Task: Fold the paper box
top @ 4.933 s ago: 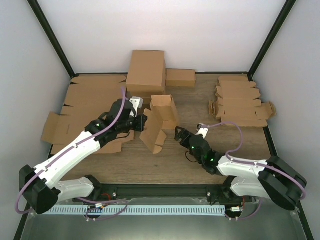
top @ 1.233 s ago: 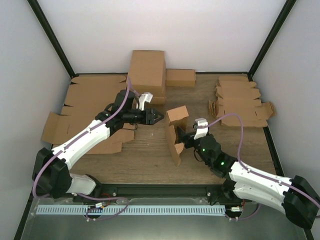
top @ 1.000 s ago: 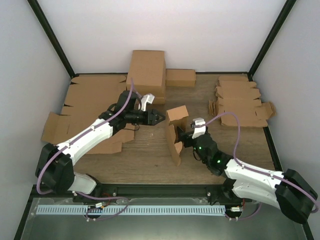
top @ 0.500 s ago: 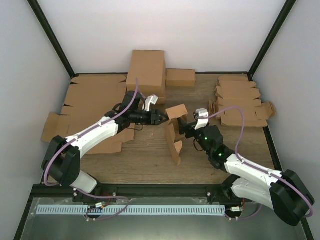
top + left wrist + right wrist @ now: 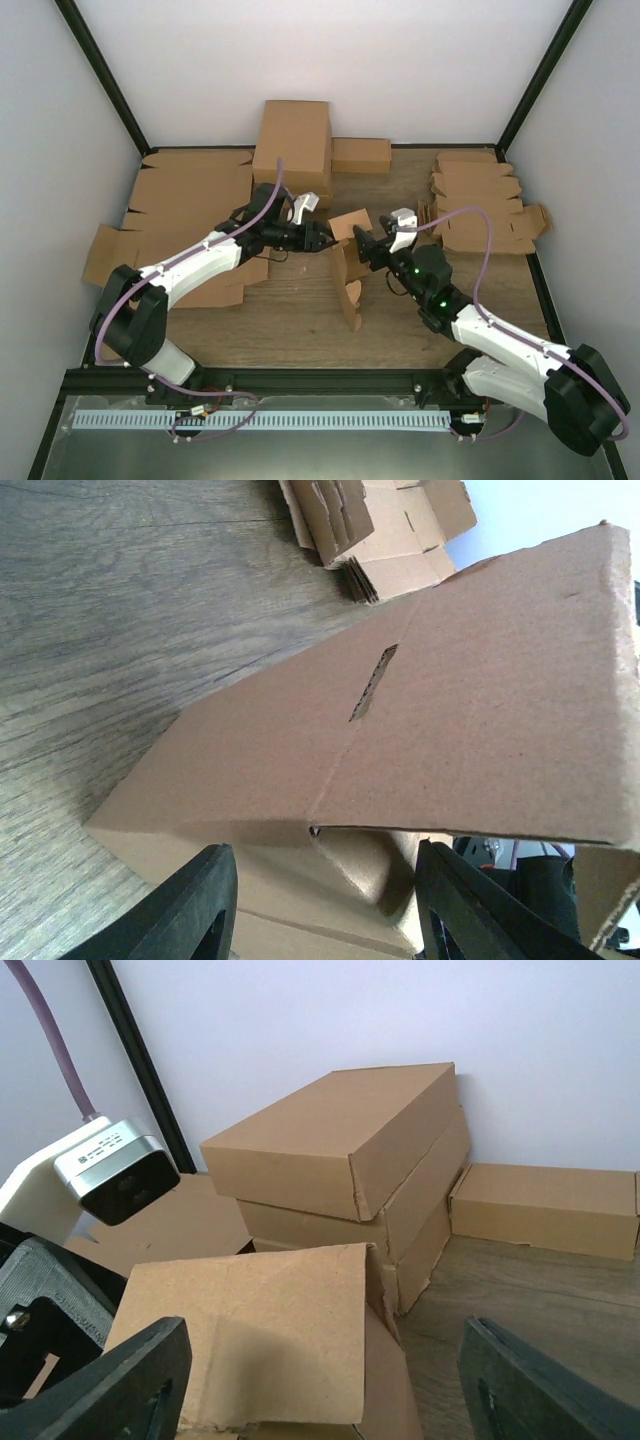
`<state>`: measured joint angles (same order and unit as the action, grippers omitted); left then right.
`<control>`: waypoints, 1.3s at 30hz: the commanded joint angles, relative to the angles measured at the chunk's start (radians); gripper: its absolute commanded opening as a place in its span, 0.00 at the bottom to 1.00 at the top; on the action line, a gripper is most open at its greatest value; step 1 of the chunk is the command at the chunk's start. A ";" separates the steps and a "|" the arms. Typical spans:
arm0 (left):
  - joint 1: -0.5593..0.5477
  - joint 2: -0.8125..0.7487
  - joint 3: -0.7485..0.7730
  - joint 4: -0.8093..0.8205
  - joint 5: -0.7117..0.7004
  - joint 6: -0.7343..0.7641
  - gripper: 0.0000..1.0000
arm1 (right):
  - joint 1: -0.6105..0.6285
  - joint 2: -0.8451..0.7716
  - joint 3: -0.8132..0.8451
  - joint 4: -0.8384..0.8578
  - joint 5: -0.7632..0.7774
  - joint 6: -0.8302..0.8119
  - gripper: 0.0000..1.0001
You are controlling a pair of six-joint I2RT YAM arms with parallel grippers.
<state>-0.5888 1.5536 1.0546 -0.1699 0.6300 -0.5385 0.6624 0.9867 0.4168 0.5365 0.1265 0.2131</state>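
Half-folded paper box (image 5: 345, 262) upright mid-surface (image 5: 400, 325), left pincer (image 5: 324, 240) at its 9 o'clock, fingers apart, right pincer (image 5: 363, 243) at 3 o'clock, spread wide, contact unclear, box base cut off in wrist views

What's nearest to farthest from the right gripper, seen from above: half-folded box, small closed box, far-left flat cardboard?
From the right gripper:
1. Paper box, right at it, table centre.
2. Small closed box, by the back wall.
3. Flat cardboard, far left edge.
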 commanded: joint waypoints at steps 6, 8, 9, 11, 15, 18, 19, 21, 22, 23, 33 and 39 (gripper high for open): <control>-0.003 0.016 0.035 -0.005 0.006 0.039 0.52 | -0.066 -0.166 0.045 -0.181 -0.074 0.058 0.73; -0.003 0.022 0.045 -0.014 0.008 0.045 0.52 | -0.107 -0.195 0.059 -0.257 -0.094 0.086 0.73; -0.003 0.025 0.050 -0.018 0.010 0.049 0.52 | -0.143 -0.205 0.066 -0.290 -0.111 0.100 0.73; -0.003 0.027 0.058 -0.021 0.010 0.053 0.52 | -0.205 -0.217 0.083 -0.344 -0.152 0.133 0.71; -0.003 0.032 0.072 -0.029 0.013 0.062 0.52 | -0.352 -0.168 0.133 -0.409 -0.323 0.198 0.69; -0.003 0.029 0.083 -0.031 0.009 0.064 0.56 | -0.432 -0.062 0.184 -0.432 -0.496 0.220 0.69; -0.003 0.027 0.085 -0.031 0.007 0.064 0.58 | -0.445 -0.025 0.207 -0.445 -0.537 0.221 0.69; -0.003 0.024 0.089 -0.026 0.007 0.060 0.61 | -0.455 0.053 0.248 -0.476 -0.593 0.221 0.68; -0.003 0.026 0.092 -0.023 0.010 0.057 0.63 | -0.455 0.075 0.259 -0.476 -0.617 0.223 0.67; -0.003 0.027 0.093 -0.019 0.016 0.056 0.63 | -0.455 0.089 0.262 -0.468 -0.640 0.229 0.67; -0.003 0.037 0.102 0.009 0.051 0.053 0.63 | -0.456 0.166 0.257 -0.435 -0.770 0.251 0.63; -0.003 0.071 0.133 0.010 0.057 0.063 0.60 | -0.456 0.161 0.210 -0.413 -0.811 0.275 0.62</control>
<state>-0.5888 1.5982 1.1465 -0.1940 0.6647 -0.4934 0.2173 1.1545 0.6327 0.1055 -0.6250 0.4660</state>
